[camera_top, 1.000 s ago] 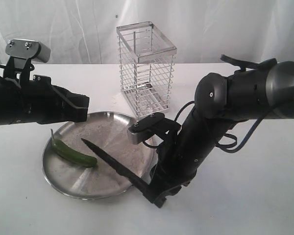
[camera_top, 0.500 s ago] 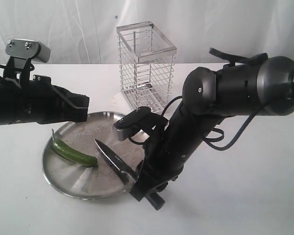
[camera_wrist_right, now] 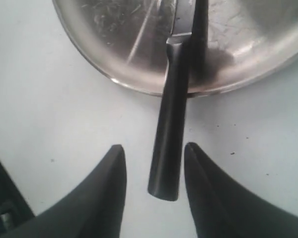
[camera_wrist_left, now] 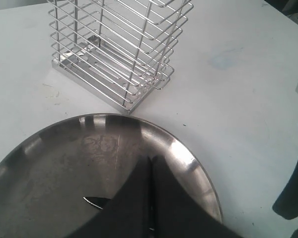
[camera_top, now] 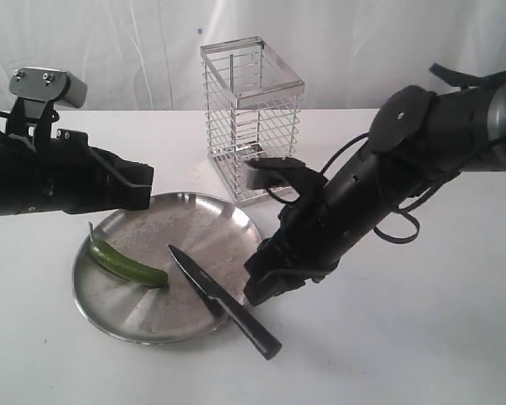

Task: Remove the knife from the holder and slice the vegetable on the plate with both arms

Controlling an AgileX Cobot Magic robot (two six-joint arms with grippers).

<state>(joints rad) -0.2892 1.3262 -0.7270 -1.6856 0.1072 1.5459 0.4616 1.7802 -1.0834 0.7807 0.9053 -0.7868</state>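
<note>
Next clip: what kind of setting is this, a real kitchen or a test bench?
Probably a staged test bench, not a kitchen: a white-covered table, a draped white backdrop, and only a wire holder, steel plate, green chili pepper and knife laid out.

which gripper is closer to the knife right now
Right. The right gripper sits at the handle end of the knife, open fingers either side of it. The left gripper hovers over the opposite rim of the plate.

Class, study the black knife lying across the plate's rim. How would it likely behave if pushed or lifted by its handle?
The knife is probably stiff: it lies straight though bridging the plate rim. Pushed sideways, it would likely pivot on that rim rather than slide evenly. Its slim, smooth handle may slip in a loose grip.
</note>
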